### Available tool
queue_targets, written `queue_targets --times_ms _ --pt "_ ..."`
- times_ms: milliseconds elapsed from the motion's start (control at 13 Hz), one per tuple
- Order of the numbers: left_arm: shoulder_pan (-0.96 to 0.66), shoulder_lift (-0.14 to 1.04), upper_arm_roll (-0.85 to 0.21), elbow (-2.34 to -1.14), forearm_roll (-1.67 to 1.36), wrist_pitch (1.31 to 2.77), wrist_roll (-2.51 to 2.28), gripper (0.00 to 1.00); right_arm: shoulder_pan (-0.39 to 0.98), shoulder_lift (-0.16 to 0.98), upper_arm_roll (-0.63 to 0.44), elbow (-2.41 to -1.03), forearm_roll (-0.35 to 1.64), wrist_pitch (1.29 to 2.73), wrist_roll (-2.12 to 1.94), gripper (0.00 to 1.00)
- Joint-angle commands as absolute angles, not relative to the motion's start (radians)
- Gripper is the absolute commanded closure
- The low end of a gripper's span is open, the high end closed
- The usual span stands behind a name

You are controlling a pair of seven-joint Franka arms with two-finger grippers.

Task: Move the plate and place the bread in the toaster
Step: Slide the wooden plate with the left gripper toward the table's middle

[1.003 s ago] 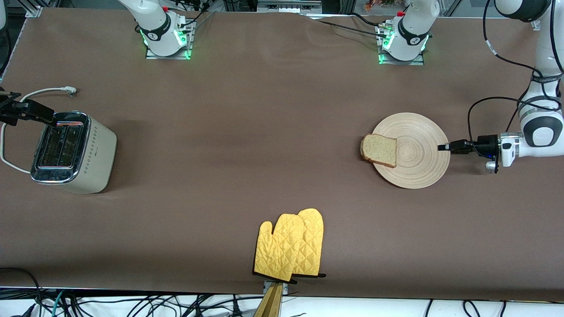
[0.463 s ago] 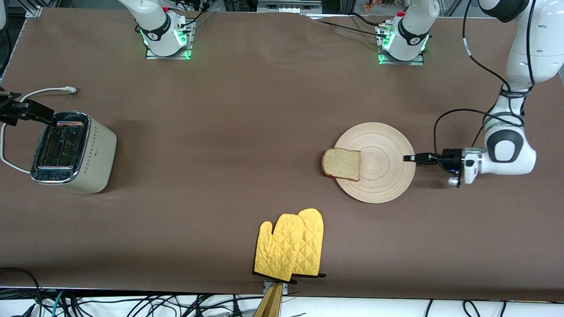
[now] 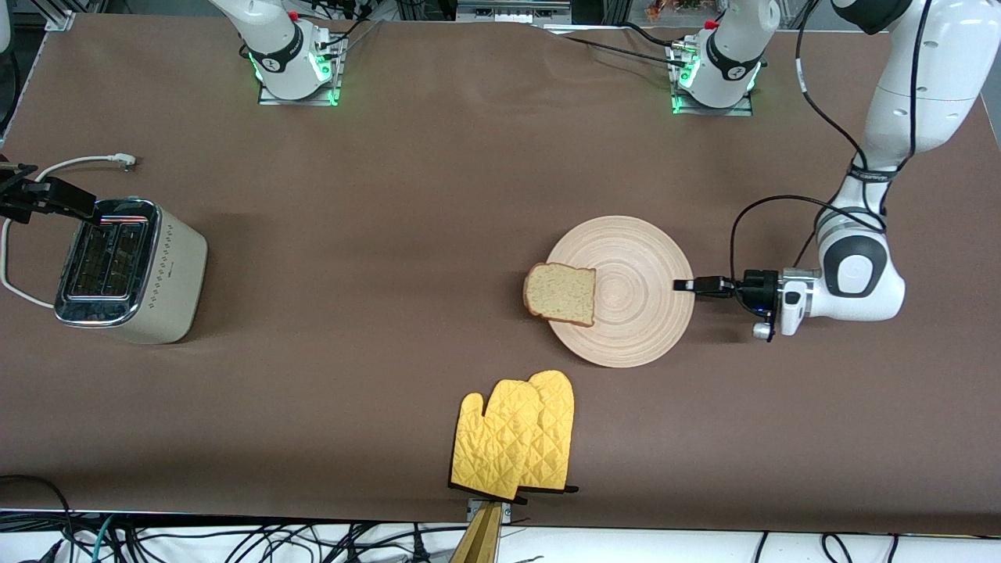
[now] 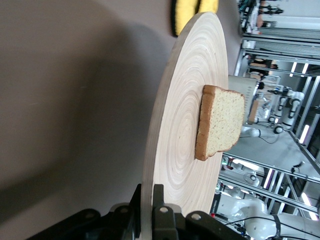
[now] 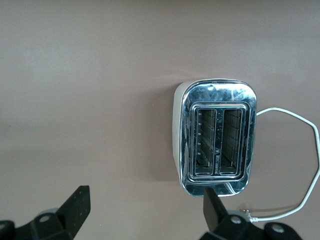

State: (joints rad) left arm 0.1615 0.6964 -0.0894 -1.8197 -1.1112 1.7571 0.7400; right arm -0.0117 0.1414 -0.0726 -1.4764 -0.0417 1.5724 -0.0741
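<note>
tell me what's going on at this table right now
The left gripper is shut on the rim of the round pale wooden plate, which is being carried above the table toward the middle of the table with a slice of light brown bread lying on its edge. The right gripper waits open above the cream-white toaster with a chrome top at the right arm's end; both slots look empty. A pair of yellow quilted oven mitts lies nearer the front camera than the plate, untouched.

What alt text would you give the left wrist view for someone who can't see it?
The left gripper is shut on the rim of a pale wooden plate seen edge-on, with a slice of bread lying on it near the rim away from the gripper. Brown table fills the left side, and the room with metal frames and white robot arms shows on the right.
</note>
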Motion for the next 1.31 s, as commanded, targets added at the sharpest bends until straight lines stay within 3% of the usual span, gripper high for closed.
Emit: queue_targets --times_ms 0,463,849,1234 --pt "0.072 0.693 -0.084 -1.829 -1.239 1.759 0.830 1.00 -0.018 0.150 -0.072 -1.454 -0.028 1.569 -0.071 0.00" --pt "-0.139 0.750 -0.046 -1.829 -1.494 1.813 0.934 1.00 -0.018 0.150 -0.071 -1.454 -0.028 1.571 -0.071 0.00" --pt "-0.314 0.830 -0.022 -1.773 -1.696 1.962 0.962 1.00 -0.018 0.150 -0.071 -1.454 -0.028 1.569 -0.072 0.00" --pt "-0.368 0.882 -0.008 -1.710 -1.726 2.003 0.960 1.00 -0.018 0.150 -0.072 -1.454 -0.029 1.569 -0.071 0.00"
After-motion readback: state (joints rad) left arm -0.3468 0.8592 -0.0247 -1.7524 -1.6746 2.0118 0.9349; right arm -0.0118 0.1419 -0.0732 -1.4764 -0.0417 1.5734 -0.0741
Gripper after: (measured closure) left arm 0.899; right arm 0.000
